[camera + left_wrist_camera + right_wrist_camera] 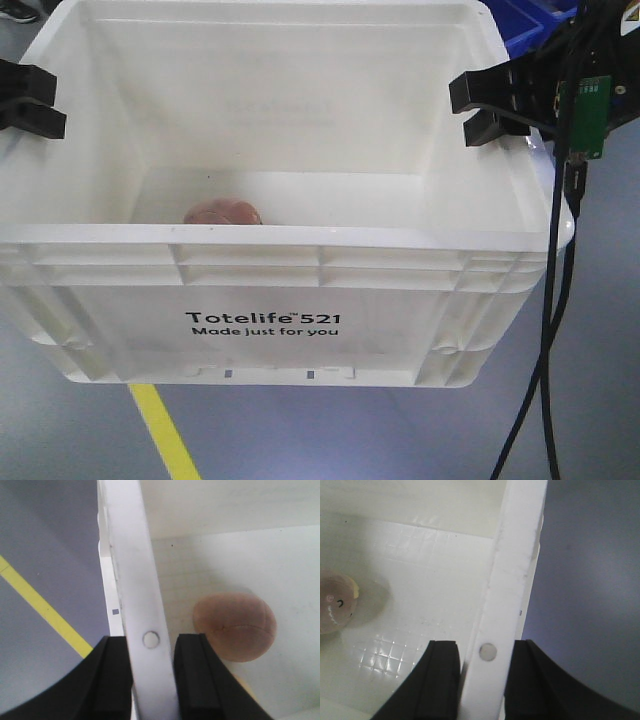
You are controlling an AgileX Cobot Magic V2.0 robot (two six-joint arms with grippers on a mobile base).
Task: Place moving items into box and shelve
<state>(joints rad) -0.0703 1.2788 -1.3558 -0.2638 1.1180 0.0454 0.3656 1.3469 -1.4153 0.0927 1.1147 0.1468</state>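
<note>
The box (265, 325), a large white crate printed "Totelife 521", fills the front view. One of the moving items (222, 213), a brownish-pink lump, lies on its floor near the front wall. My left gripper (30, 100) is shut on the crate's left rim, and my right gripper (480, 105) is shut on the right rim. In the left wrist view the black pads of the left gripper (152, 680) clamp the white rim (135, 580), with the lump (235, 627) inside. The right wrist view shows the right gripper (482, 680) pinching the rim (515, 580); the lump (335, 602) lies at the left edge.
Grey floor with a yellow line (165, 430) shows below the crate. Blue bins (530, 25) sit behind its far right corner. Black cables (550, 350) and a green circuit board (590, 115) hang by the right arm.
</note>
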